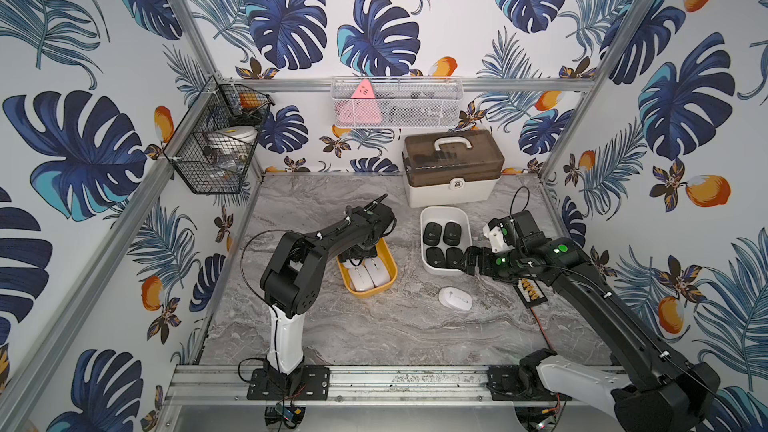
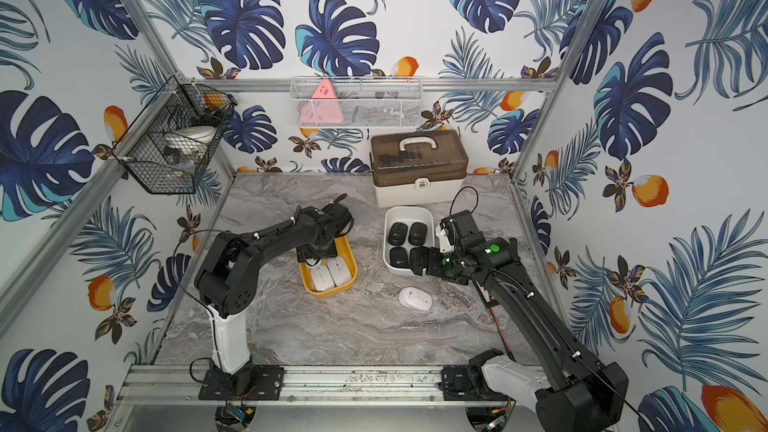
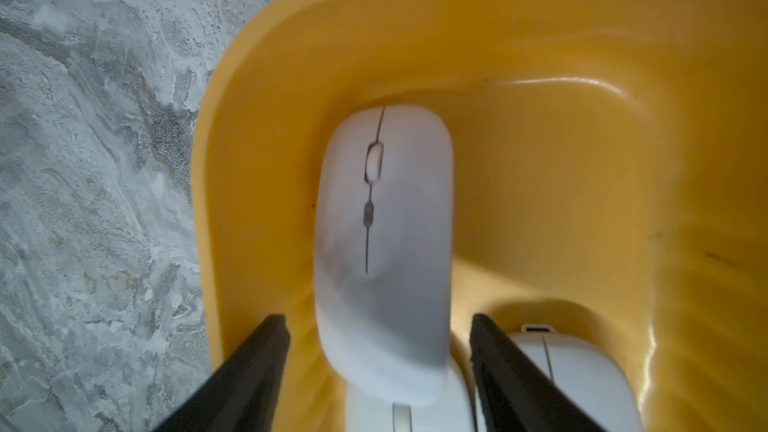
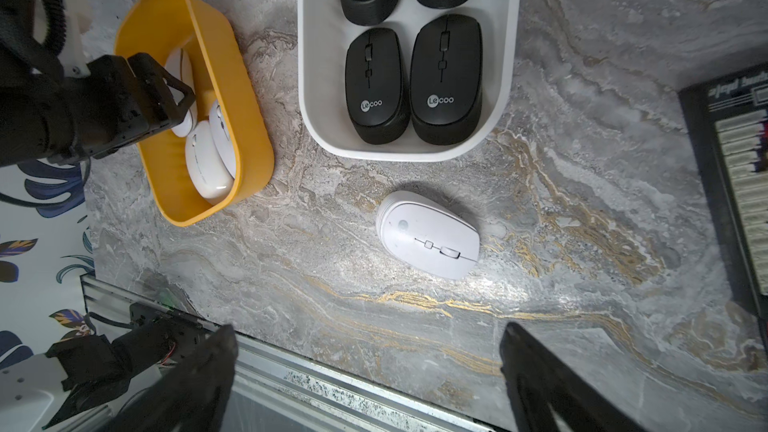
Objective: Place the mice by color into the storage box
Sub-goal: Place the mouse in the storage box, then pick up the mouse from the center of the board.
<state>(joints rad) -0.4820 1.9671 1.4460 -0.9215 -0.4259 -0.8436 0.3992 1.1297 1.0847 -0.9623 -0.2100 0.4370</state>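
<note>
Left gripper (image 3: 378,320): jaws spread. A strip of yellow floor shows on either side of mouse A (image 3: 384,222), and neither black wedge-shaped finger (image 3: 257,367) touches it.

Mouse A: white, smooth, oval, somewhat blurred, scroll wheel up. It lies inside the yellow tub (image 3: 216,151), close to one long wall, and its rear end overlaps mouse B (image 3: 415,415). Mouse C (image 3: 582,371) lies beside B.

Yellow tub: smooth plastic with rounded corners and faint ribbing low on the wall. Bare floor runs from A to the opposite long wall.

Right gripper (image 4: 369,328): jaws at full spread over the bare, grey marble-patterned table (image 4: 291,284).

Mouse D (image 4: 428,234): white with a ribbed skirt. It lies loose on the table, apart from the yellow tub, on the right arm's side and nearer the front rail, with open surface all round.

White tray (image 4: 307,97): rounded rim, just beside the yellow tub on that same side, with a strip of table between them. Four matte black mice (image 4: 376,85) fill it two by two.
</note>
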